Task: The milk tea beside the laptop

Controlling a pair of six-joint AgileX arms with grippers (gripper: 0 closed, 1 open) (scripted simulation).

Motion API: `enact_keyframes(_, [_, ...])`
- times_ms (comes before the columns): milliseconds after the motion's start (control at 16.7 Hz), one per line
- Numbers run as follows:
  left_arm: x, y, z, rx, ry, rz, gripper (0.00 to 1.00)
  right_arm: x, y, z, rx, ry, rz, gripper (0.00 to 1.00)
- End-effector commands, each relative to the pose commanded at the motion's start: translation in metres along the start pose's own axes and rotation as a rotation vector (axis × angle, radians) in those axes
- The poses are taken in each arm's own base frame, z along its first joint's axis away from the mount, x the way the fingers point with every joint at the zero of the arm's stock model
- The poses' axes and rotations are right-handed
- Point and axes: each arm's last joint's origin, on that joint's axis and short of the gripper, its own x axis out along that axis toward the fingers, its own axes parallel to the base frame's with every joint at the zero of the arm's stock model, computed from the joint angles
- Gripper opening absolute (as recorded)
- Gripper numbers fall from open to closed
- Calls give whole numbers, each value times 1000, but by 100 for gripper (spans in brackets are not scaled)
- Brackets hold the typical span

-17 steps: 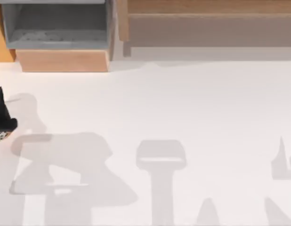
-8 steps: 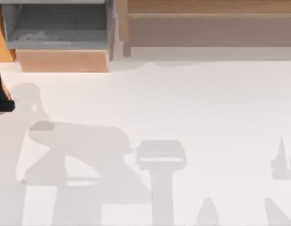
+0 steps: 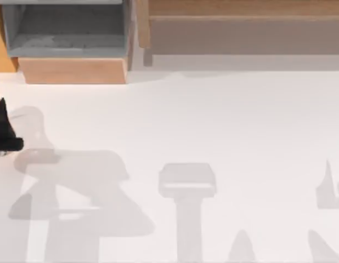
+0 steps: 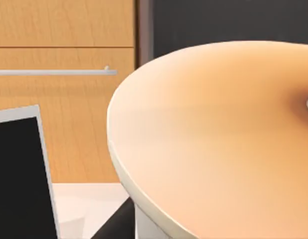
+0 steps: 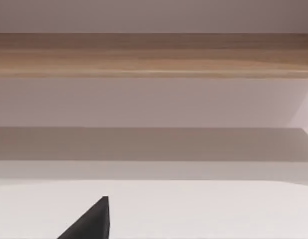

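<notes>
The left gripper (image 3: pixel 2 129) is holding the milk tea (image 4: pixel 219 144) (fingers' spread: cannot tell), seemingly lining up beside the laptop (image 4: pixel 19 179).

— Where is the AgileX's left arm?
— At the table's left edge: a dark piece of the left pincer (image 3: pixel 4 131) juts in there, above the white surface.
— And the right one?
— One dark fingertip of the right pincer (image 5: pixel 91 221) pokes in over the table.

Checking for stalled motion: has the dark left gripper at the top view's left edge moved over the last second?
Yes. The left gripper went up toward the wooden drawer unit, then came back down away from it.
</notes>
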Motion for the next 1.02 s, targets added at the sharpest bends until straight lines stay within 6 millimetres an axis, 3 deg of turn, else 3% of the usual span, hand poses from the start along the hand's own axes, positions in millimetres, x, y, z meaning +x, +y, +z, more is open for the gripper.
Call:
enact_keyframes(180, [-7, 0, -16, -4, 82, 7, 0, 0, 0, 0, 0, 0, 0, 100])
enact_keyframes(420, [-7, 0, -16, -4, 82, 7, 0, 0, 0, 0, 0, 0, 0, 100])
enact_keyframes(1020, [-7, 0, -16, -4, 82, 7, 75, 0, 0, 0, 0, 0, 0, 100])
